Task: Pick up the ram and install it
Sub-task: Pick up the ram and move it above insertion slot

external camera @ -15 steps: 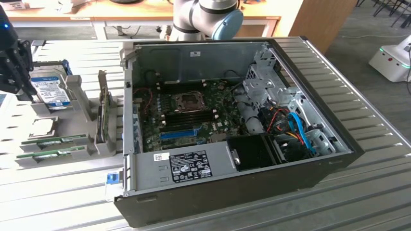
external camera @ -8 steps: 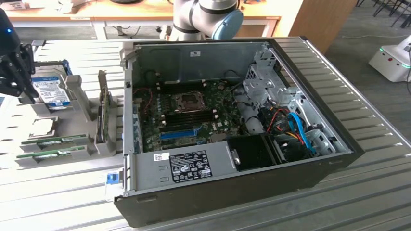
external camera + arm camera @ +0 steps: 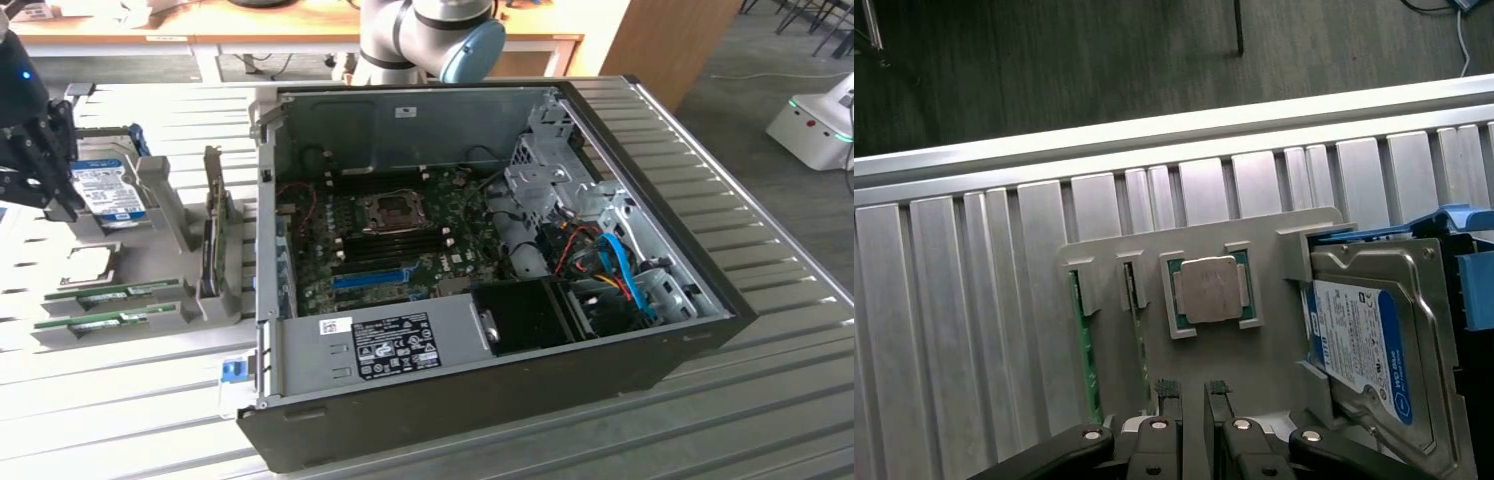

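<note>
Black claw [image 3: 1192, 392] nearly closed and empty, nothing between the jaws. Poised above grey fixture plate [image 3: 1274, 330], nearest the two ram sticks [image 3: 1086, 350], neither touched. Sticks seated on edge in narrow slots, presumably so one long edge stands proud for a pinch. CPU [image 3: 1211, 290] in its own pocket alongside; hard drive [image 3: 1364, 340] propped just beyond. Well apart, PC case [image 3: 601, 385] lying open on its side, likely so the motherboard [image 3: 427, 245] memory slots face upward.
</note>
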### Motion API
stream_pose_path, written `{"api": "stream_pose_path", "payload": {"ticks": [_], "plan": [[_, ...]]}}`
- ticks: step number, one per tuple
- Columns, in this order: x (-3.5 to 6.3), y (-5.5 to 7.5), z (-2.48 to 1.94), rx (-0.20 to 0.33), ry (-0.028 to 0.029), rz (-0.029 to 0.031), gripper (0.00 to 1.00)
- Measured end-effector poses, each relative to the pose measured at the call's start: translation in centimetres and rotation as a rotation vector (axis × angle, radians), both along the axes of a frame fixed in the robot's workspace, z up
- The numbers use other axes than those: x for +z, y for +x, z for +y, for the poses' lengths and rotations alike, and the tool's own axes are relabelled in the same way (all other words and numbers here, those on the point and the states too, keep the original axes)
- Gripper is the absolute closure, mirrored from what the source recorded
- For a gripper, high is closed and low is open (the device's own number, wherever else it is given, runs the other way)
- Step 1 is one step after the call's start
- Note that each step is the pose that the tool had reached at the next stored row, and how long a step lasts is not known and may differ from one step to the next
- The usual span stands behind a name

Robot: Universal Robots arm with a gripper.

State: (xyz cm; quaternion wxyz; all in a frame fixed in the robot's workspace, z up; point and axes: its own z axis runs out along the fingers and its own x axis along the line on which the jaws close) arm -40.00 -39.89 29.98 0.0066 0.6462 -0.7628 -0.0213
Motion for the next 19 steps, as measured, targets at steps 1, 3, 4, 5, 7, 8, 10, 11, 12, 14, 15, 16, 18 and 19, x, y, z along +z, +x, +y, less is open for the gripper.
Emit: {"api": "stream_pose_path", "payload": {"ticks": [1, 3, 4, 5, 7, 8, 10, 11, 12, 14, 15, 16, 18, 19], "plan": [[-0.11, 0.0, 0.0, 0.0, 0.0, 0.0, 0.76], [-0.33, 0.0, 0.0, 0.0, 0.0001, -0.0001, 0.76], [-0.44, 0.0, 0.0, 0.0, 0.0001, -0.0002, 0.76], [-0.55, 0.0, 0.0, 0.0, 0.0, 0.0, 0.76], [-0.76, 0.0, 0.0, 0.0, 0.0, 0.0, 0.76], [-0.86, 0.0, 0.0, 0.0, 0.0001, 0.0, 0.76], [-1.07, 0.0, 0.0, 0.0, 0.0, 0.0, 0.76], [-1.18, 0.0, 0.0, 0.0, 0.0, 0.0, 0.76], [-1.28, 0.0, 0.0, 0.0, 0.0, 0.0, 0.76], [-1.49, 0.0, 0.0, 0.0, 0.0, 0.0, 0.76], [-1.59, 0.0, 0.0, 0.0, 0.0, 0.0, 0.76], [-1.7, 0.0, 0.0, 0.0, 0.0, 0.0, 0.76], [-1.92, 0.0, 0.0, 0.0, 0.0, -0.0001, 0.76], [-2.03, 0.0, 0.0, 0.0, 0.0001, -0.0001, 0.76]]}}
